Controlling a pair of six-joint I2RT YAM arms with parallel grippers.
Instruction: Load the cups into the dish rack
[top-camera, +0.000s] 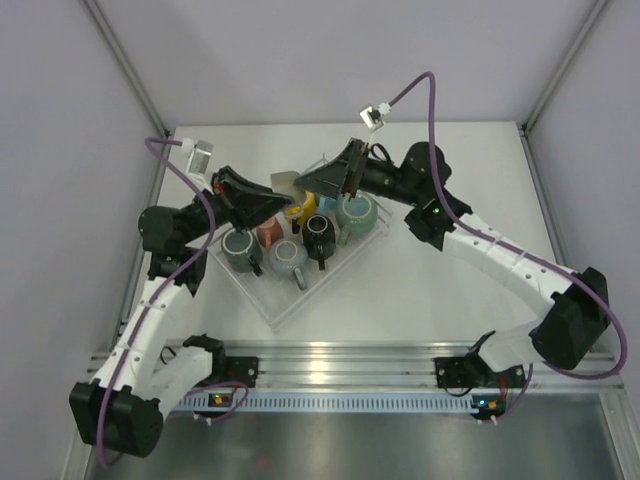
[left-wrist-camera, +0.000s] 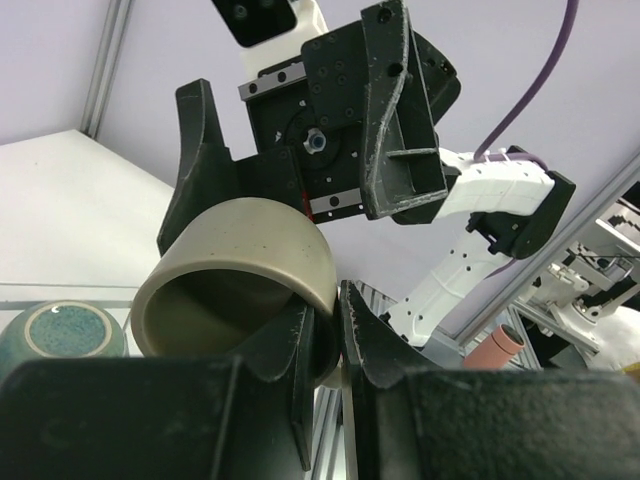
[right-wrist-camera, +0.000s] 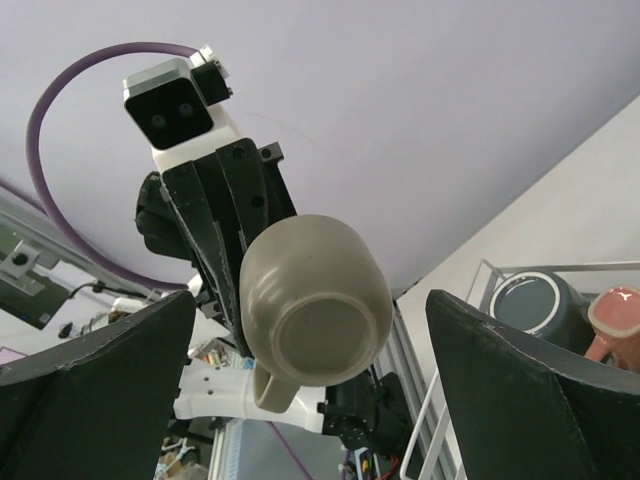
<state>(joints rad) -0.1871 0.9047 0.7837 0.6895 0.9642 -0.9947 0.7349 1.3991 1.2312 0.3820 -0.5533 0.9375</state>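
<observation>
Left end effector (left-wrist-camera: 338, 335) — jaws closed — pinches the olive mug (left-wrist-camera: 235, 255).

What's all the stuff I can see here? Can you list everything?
Rack: one, clear, on the white table.
Olive cup: one, up in the air.
Yellow cup: one, in the rack, far side.
Pink cup: one, in the rack.
Light blue cup: one, in the rack, near side.
Black cup: one, in the rack.
Teal cup: one, rack's right end.
Grey-green cup: one, rack's left end.
Left gripper: one, black, shut on the olive cup.
Right gripper: one, black, open, beside the olive cup.
</observation>
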